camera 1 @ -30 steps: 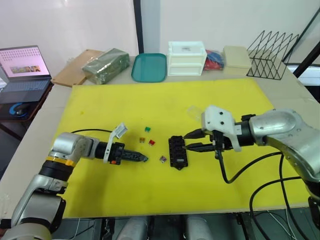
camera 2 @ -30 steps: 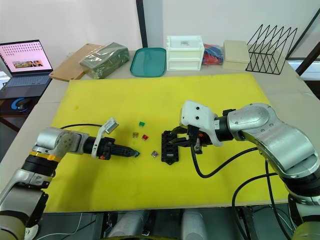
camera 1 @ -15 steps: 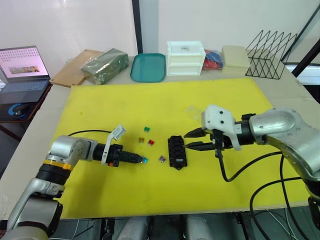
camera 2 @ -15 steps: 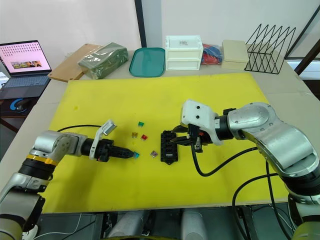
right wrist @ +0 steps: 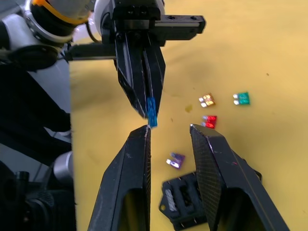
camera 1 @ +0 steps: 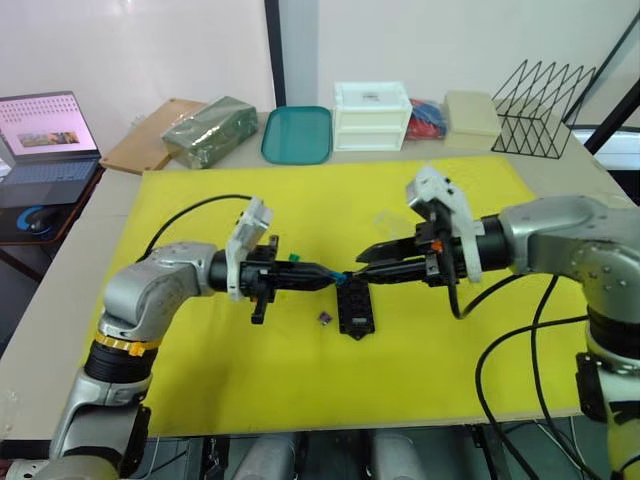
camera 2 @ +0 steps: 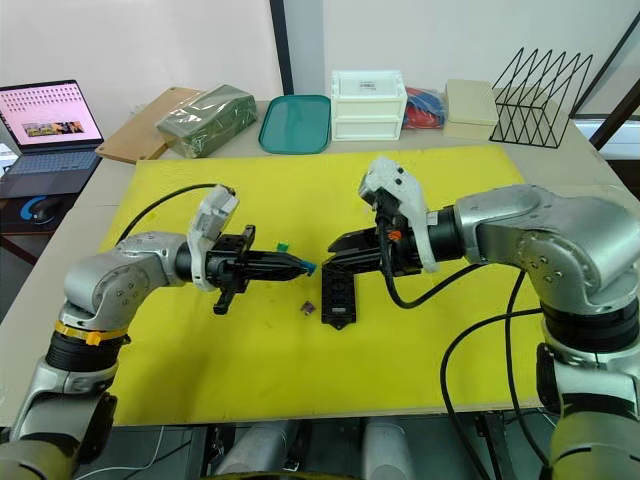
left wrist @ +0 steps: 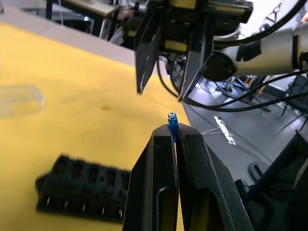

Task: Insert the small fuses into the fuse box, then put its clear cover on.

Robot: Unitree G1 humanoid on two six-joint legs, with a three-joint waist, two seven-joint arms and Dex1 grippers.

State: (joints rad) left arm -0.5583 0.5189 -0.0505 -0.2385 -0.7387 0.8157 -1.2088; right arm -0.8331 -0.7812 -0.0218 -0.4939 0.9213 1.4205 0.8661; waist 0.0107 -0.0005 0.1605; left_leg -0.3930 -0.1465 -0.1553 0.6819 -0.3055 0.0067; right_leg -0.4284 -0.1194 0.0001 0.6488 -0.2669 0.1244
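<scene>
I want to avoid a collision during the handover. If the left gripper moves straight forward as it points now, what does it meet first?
Probably the right gripper: its open black fingers face the left gripper, which holds a small blue translucent fuse. Depth is uncertain.

This looks like a robotics lab or test room. A wide grey table [camera 1: 575, 175] carries a flat yellow work mat [camera 1: 330, 215]. Behind the mat stand a white plastic drawer unit [camera 1: 373, 116], a teal plastic tray [camera 1: 297, 135] and a black wire rack [camera 1: 543, 122]. Left of the table, an open laptop [camera 1: 45, 140] is running.
</scene>
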